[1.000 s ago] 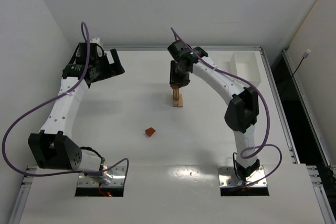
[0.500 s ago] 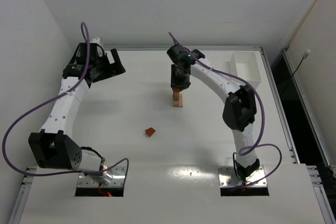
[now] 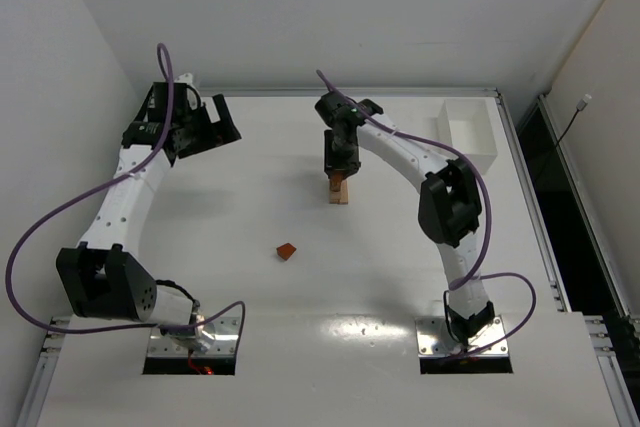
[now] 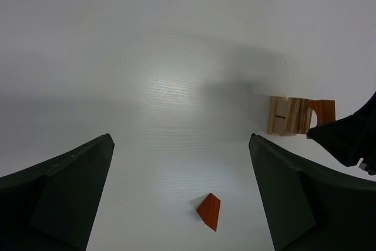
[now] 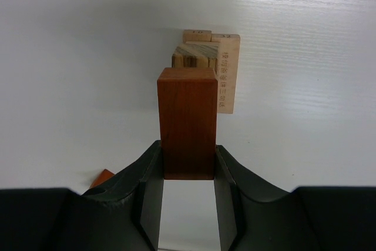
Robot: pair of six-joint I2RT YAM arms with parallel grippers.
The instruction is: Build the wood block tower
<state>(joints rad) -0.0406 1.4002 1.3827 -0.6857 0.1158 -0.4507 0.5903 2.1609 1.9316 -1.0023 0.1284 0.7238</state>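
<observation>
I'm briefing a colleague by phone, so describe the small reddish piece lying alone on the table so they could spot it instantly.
On the white table, find the wood block tower near the middle. Nearer the arm bases, slightly left, lies the reddish piece. It is wedge-like and touches nothing, unlike the oblong reddish-brown block held by the right gripper.

White table (image 3: 200,237), matte and bare-surfaced; white rectangular tray (image 3: 465,150) at its 2 o'clock corner, open-topped; white walls (image 3: 330,7) at 12 and 9 o'clock; metal rail (image 3: 530,197) along 3 o'clock

Upright tan block stack (image 3: 340,194), reddish block (image 5: 188,121) held above
</observation>
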